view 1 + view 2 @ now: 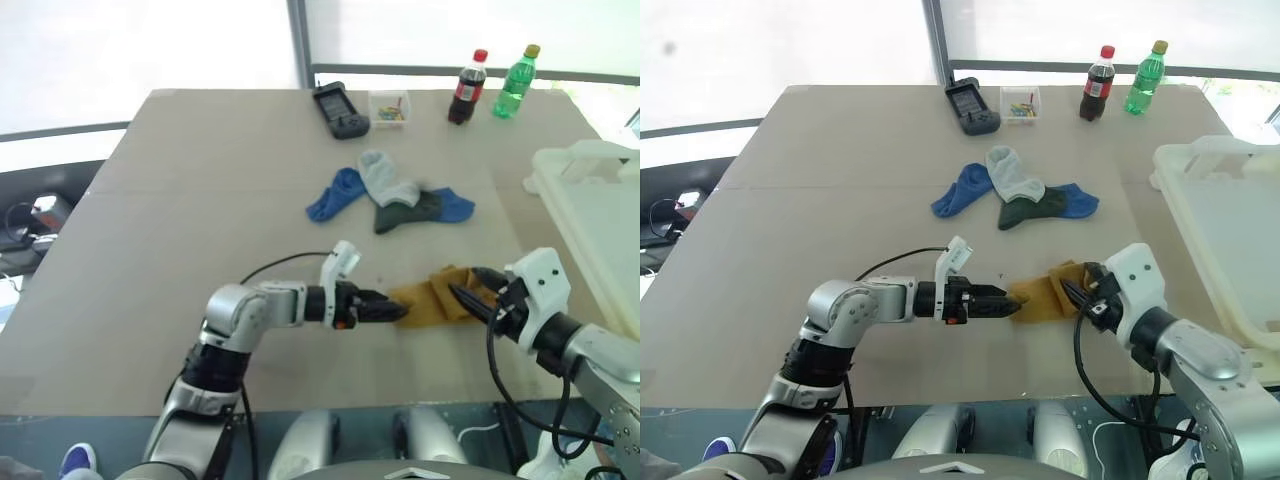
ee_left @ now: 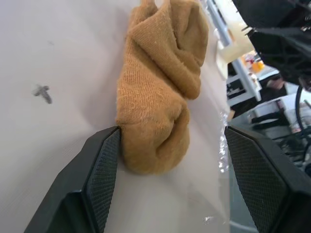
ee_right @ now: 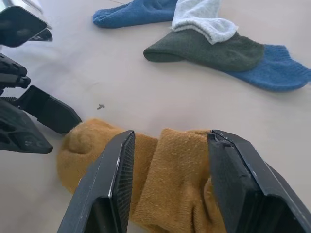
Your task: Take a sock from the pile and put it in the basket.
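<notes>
A mustard yellow sock lies crumpled on the tan table near its front edge, apart from the pile. My left gripper points right at the sock's left end, open, with that end between its fingers and touching one pad. My right gripper comes from the right, open, its fingers straddling the sock's other end just above it. The pile of blue, pale grey and dark green socks lies farther back at mid-table. The white basket stands at the right edge.
At the table's far edge stand a cola bottle, a green bottle, a small clear box and a black device. The table's front edge runs just below both arms.
</notes>
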Controlling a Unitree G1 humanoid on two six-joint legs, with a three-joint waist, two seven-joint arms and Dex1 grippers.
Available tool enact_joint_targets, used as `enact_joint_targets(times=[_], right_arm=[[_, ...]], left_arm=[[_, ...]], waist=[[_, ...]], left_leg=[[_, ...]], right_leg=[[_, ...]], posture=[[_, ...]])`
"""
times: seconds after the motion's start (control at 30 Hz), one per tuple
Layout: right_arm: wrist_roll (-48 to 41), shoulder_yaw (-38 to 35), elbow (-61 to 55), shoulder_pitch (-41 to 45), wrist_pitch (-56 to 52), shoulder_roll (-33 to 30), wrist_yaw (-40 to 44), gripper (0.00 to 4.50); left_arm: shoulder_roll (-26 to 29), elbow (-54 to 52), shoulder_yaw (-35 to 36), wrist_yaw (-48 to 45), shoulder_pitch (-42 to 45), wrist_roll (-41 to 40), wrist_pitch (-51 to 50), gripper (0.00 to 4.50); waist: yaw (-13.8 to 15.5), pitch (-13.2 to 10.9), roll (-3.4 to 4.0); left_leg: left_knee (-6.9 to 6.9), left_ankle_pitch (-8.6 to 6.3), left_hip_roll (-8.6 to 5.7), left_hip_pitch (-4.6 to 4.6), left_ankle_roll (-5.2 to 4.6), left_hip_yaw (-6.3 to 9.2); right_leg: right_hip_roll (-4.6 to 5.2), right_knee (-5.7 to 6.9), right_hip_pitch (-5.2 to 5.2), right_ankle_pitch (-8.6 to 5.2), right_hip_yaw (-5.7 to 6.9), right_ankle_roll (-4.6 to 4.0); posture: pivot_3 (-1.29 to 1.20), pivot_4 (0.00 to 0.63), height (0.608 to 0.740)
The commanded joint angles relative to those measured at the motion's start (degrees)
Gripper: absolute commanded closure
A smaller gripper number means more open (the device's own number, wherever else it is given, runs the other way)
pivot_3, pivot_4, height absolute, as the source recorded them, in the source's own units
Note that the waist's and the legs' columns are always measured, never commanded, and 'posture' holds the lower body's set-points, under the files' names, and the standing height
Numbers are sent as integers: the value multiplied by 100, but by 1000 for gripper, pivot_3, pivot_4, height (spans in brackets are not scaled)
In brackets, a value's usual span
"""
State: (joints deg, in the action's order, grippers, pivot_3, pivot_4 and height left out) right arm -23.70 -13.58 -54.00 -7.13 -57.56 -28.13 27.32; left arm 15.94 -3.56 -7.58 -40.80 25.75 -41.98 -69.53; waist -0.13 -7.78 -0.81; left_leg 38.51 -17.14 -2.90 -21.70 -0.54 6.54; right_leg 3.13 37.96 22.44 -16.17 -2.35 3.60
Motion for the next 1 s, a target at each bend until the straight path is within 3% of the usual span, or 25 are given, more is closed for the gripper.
enact_joint_targets(times=[0.03, 0.17, 0.23, 0.5, 0.73, 1.0], right_arm=[[-41, -221, -96, -142, 338, -104, 22, 2086], [-82, -334, -84, -317, 577, -189, 64, 2086], [-109, -410, -63, -379, 686, -226, 96, 2086], [-466, -966, -184, -820, 972, -475, 478, 2086], [-1146, -1418, -499, -1339, 1115, -495, 685, 2086], [-1311, -801, -600, -1398, 1214, -845, 505, 2086]], left_arm=[[-133, 45, 299, -51, 121, -356, -257, 2262], [-252, 59, 748, -82, 273, -876, -765, 3895], [-353, 111, 945, -20, 378, -1081, -978, 4362], [-805, 501, 1024, 207, 746, -1229, -1272, 4362], [-1406, 1258, 926, 519, 1178, -820, -792, 4362], [-2061, 1876, 951, 825, 1434, -450, -169, 4362]], waist=[[-14, 0, 0], [-21, 0, 0], [-23, 0, 0], [8, 0, -1], [42, 0, -2], [91, -1, -3]], left_leg=[[0, 0, 0, 0, 0, -1], [0, 0, 2, -2, 0, 0], [0, 0, 2, -1, 0, 1], [4, 0, -2, -2, 0, 1], [7, 0, 0, -1, 0, -1], [8, 0, -1, -2, 0, -2]], right_leg=[[0, 0, 0, 0, -1, 0], [0, 0, 1, 0, 0, 0], [0, 0, 1, 0, 0, 0], [-1, -1, -1, 0, 1, 1], [-1, 1, -4, 1, -1, 1], [0, -2, -5, 1, -1, 1]], posture=[[0, 150, 740], [0, 150, 740], [0, 150, 740], [0, 150, 740], [0, 150, 740], [0, 150, 740]])
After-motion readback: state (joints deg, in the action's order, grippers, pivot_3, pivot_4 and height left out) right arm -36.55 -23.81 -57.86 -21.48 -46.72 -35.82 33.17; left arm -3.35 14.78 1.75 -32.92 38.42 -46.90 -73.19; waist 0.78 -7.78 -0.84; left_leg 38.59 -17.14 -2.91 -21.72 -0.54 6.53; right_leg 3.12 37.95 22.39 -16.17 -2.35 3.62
